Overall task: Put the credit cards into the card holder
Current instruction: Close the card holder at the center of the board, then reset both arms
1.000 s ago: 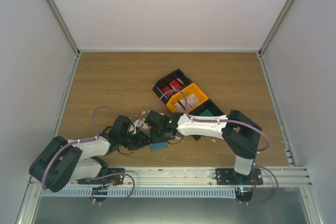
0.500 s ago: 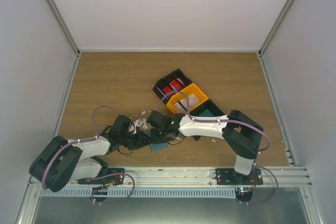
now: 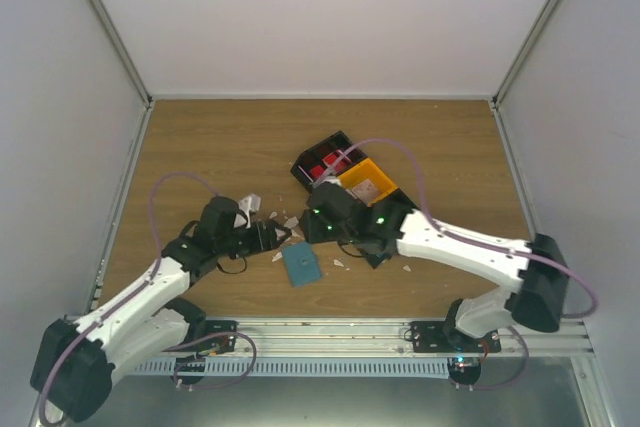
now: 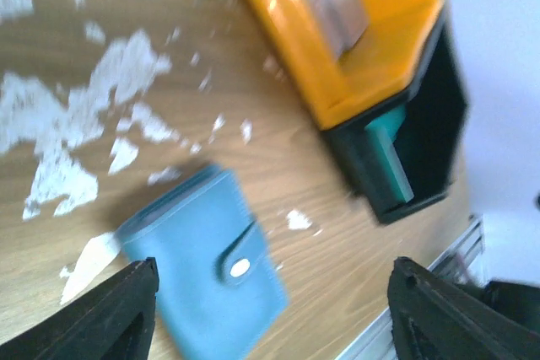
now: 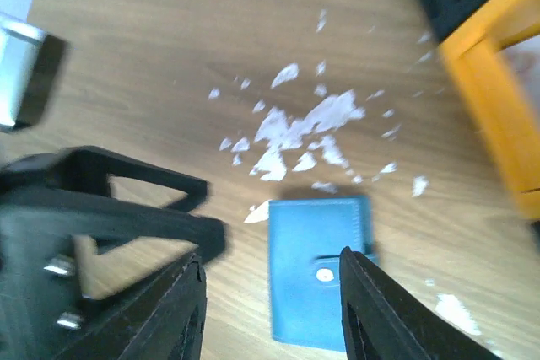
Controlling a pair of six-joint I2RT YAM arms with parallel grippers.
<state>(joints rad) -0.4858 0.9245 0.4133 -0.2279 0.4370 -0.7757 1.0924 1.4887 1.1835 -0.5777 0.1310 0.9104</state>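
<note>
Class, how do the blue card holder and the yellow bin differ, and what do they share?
The card holder is blue, flat and snapped shut; the yellow bin is a walled tray, open on top. The card holder lies among white scraps; the yellow bin abuts a black bin. Both rest on the table.

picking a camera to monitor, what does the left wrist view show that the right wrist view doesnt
Only the left wrist view: a teal block standing in the black bin next to the yellow bin.
Only the right wrist view: the left tool, open, at the picture's left edge.
Both: the card holder, closed and lying flat, white scraps beside it, and part of the yellow bin.
</note>
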